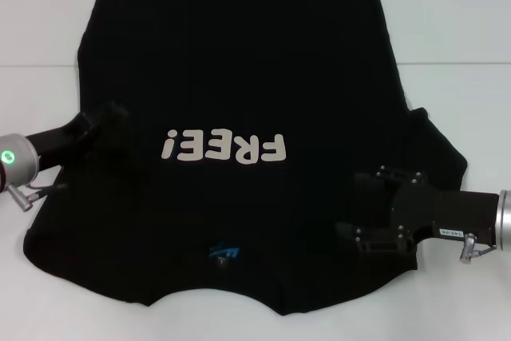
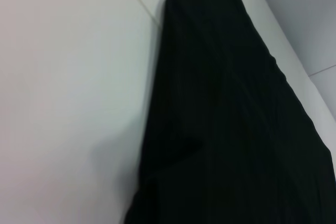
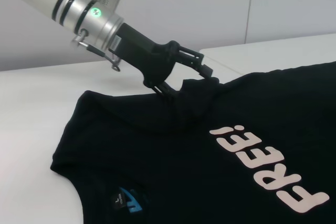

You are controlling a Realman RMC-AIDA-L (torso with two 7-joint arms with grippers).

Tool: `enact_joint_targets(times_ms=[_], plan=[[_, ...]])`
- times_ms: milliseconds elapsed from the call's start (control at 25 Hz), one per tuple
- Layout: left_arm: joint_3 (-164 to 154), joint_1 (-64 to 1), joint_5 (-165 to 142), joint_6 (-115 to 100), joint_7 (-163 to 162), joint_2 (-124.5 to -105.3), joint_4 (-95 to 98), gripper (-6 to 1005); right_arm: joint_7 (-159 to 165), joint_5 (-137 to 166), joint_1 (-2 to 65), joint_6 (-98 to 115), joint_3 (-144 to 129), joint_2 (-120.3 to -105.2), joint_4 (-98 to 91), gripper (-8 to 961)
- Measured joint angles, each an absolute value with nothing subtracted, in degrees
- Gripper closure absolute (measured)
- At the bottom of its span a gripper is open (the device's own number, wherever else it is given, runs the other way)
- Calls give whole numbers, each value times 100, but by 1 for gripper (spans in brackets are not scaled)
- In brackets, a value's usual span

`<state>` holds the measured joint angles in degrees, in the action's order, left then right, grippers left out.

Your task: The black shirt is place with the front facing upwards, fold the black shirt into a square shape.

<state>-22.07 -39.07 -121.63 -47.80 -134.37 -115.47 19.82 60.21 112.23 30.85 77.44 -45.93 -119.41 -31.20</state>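
Note:
The black shirt (image 1: 239,61) lies front up on the white table, its collar and blue neck label (image 1: 224,252) toward me and the white "FREE!" print (image 1: 223,148) across the middle. My left gripper (image 1: 108,127) is at the shirt's left edge, level with the print. In the right wrist view this left gripper (image 3: 197,80) is open around a raised bunch of shirt cloth (image 3: 210,171). My right gripper (image 1: 351,204) hovers over the shirt's right shoulder area with its fingers spread apart and nothing between them. The left wrist view shows only shirt cloth (image 2: 236,129), table and some wall.
The white table (image 1: 447,21) shows bare on both sides of the shirt and beyond its hem. A thin seam line (image 1: 32,67) crosses the tabletop. A pale wall (image 3: 210,3) stands behind the table.

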Motion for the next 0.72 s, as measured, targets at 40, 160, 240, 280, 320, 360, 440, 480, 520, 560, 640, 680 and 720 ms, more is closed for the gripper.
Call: enact_joint_targets(times_ms=[40, 160, 240, 280, 320, 360, 440, 480, 520, 560, 640, 680, 720], plan=[[-2210, -3936, -12159, -4739, -13430, -11549, 1987, 39, 6021, 11223, 3085, 7754, -4587, -11942, -3120, 39], [-2190, -4018, -12104, -4671, -13428, -11561, 2028, 39, 6021, 11223, 3076, 7761, -4577, -11944, -3120, 39], [-2184, -4113, -11997, -4683, -13384, -11582, 2065, 39, 6020, 11223, 3059, 7762, -4582, -11944, -3117, 39], [-2190, -4169, -11938, -4695, -13304, -11600, 2070, 39, 6020, 11223, 3054, 7762, -4583, -11944, -3115, 39], [-2197, -4215, -11884, -4714, -13221, -11616, 2075, 39, 6020, 11223, 3048, 7762, -4585, -11944, -3113, 39], [-2200, -4277, -11824, -4754, -13061, -11647, 2080, 39, 6021, 11223, 3045, 7762, -4587, -11944, -3111, 39], [-2204, -4407, -11753, -4923, -12760, -11709, 2086, 39, 6021, 11223, 3041, 7762, -4587, -11944, -3111, 38], [-2206, -4446, -11753, -5066, -12674, -11734, 2087, 39, 6020, 11223, 3035, 7763, -4583, -11944, -3111, 38], [-2218, -4468, -11756, -5217, -12626, -11746, 2090, 39, 6021, 11223, 3027, 7762, -4572, -11944, -3111, 38], [-2234, -4470, -11767, -5357, -12606, -11747, 2097, 39, 6020, 11221, 3023, 7762, -4560, -11944, -3111, 38], [-2261, -4396, -11761, -5660, -12533, -11718, 2154, 39, 6030, 11207, 3013, 7756, -4511, -11944, -3110, 39], [-2251, -4306, -11748, -5868, -12425, -11689, 2220, 39, 6085, 11196, 3009, 7755, -4439, -11944, -3111, 40], [-2239, -4217, -11732, -6108, -12242, -11665, 2303, 39, 6194, 11185, 3008, 7749, -4336, -11942, -3117, 40]])
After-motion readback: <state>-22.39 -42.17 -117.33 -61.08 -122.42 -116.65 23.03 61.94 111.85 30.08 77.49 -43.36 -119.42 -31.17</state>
